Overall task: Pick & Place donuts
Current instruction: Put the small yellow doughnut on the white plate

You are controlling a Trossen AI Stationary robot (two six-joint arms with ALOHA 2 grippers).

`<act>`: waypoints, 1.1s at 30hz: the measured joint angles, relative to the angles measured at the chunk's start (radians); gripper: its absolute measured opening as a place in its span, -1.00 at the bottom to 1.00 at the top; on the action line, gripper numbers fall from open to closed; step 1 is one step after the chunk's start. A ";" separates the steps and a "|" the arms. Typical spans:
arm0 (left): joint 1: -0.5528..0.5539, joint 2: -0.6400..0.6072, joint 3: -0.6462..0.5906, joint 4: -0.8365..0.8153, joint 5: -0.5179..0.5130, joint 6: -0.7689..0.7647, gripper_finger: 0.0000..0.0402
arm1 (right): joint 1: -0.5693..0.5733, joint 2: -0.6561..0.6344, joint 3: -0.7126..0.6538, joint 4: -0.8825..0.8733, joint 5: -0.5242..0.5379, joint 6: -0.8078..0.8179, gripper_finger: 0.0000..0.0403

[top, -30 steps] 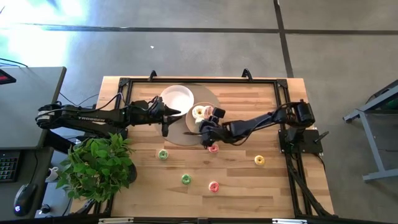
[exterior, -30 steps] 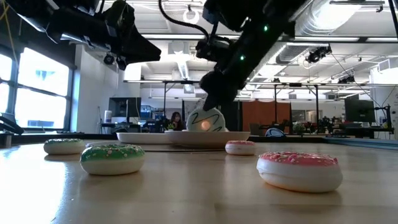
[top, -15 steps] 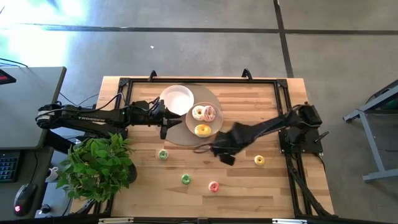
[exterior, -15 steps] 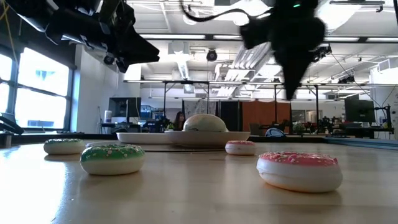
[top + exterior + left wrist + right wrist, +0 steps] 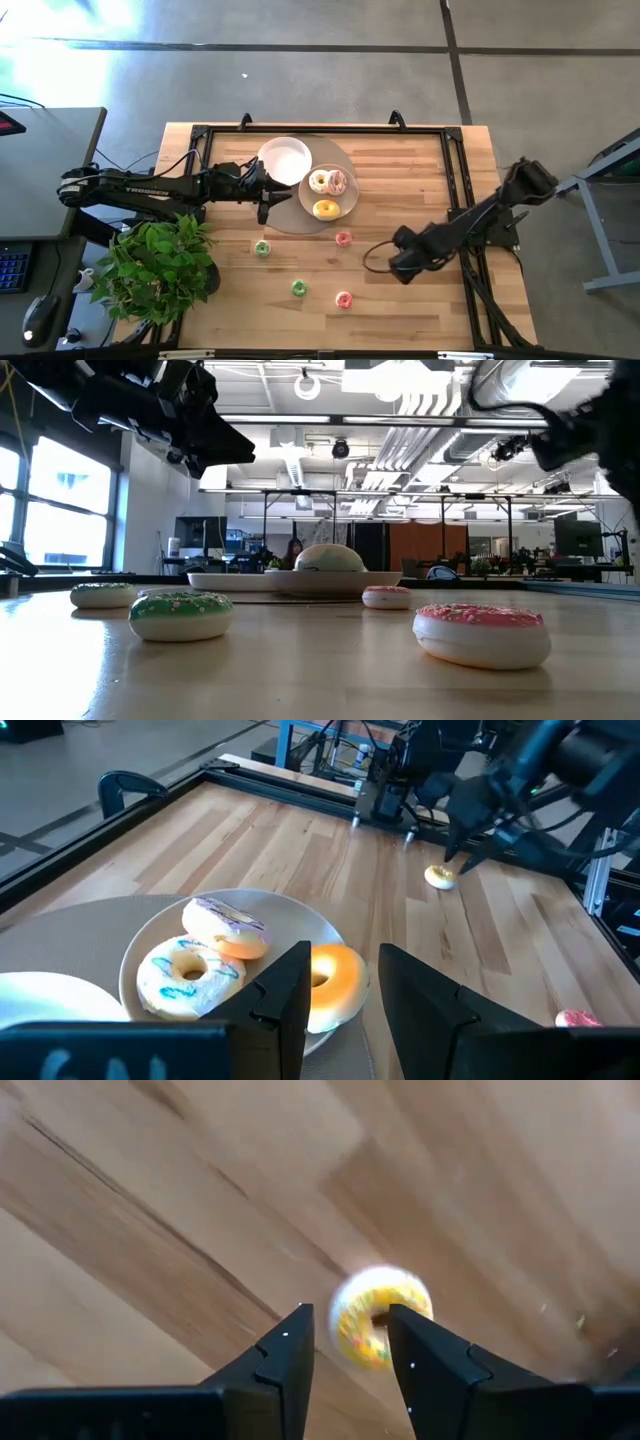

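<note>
Three donuts lie on the grey plate (image 5: 345, 200): white-frosted (image 5: 320, 181), pink-frosted (image 5: 337, 181) and yellow-orange (image 5: 325, 209). On the wood rest two tiny green donuts (image 5: 262, 248), (image 5: 299, 288) and two tiny pink ones (image 5: 343, 238), (image 5: 343, 299). A tiny yellow donut (image 5: 380, 1316) lies flat on the table. My right gripper (image 5: 350, 1345) hovers open just over it and hides it in the high view (image 5: 403, 265). In the right wrist view that donut (image 5: 440, 877) shows beneath the fingers. My left gripper (image 5: 265, 197) waits open beside the plates.
A white plate (image 5: 284, 158) sits against the grey one, both over a round beige mat (image 5: 290, 222). A potted plant (image 5: 160, 265) fills the near left corner. A black frame (image 5: 455, 180) borders the table. Bare wood lies between the loose donuts and the right rail.
My right gripper left the grey plate and swept toward the table's right and near edge, ending over the tiny yellow donut. The yellow-orange donut that stood on edge under its fingers now lies flat on the plate.
</note>
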 joint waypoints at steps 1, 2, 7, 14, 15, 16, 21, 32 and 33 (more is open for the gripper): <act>0.000 0.000 0.000 0.000 0.000 0.000 -0.41 | 0.004 -0.008 -0.030 0.024 -0.018 0.013 -0.38; 0.000 0.000 0.000 0.000 0.000 0.000 -0.41 | 0.006 -0.016 -0.056 0.057 -0.034 0.027 -0.38; 0.000 0.000 0.000 0.000 0.000 0.000 -0.41 | 0.004 -0.036 -0.152 0.154 -0.108 0.084 -0.38; 0.000 0.000 0.000 0.005 -0.005 0.001 -0.41 | -0.004 -0.038 -0.224 0.287 -0.108 0.078 -0.40; 0.000 0.000 0.000 0.008 -0.005 0.001 -0.41 | -0.008 -0.037 -0.222 0.284 -0.104 0.077 -0.43; 0.000 0.000 0.000 0.009 -0.005 0.002 -0.41 | -0.012 -0.037 -0.218 0.278 -0.099 0.076 -0.48; 0.000 0.000 0.000 0.009 -0.008 0.002 -0.41 | -0.047 -0.038 -0.163 0.276 -0.049 -0.001 -0.88; 0.000 -0.043 0.000 0.007 -0.050 0.000 -0.41 | -0.218 -0.035 0.001 0.807 0.579 -0.661 -0.87; 0.000 -0.060 0.000 0.004 -0.050 0.000 -0.41 | -0.248 -0.028 0.000 0.915 0.610 -0.762 -0.89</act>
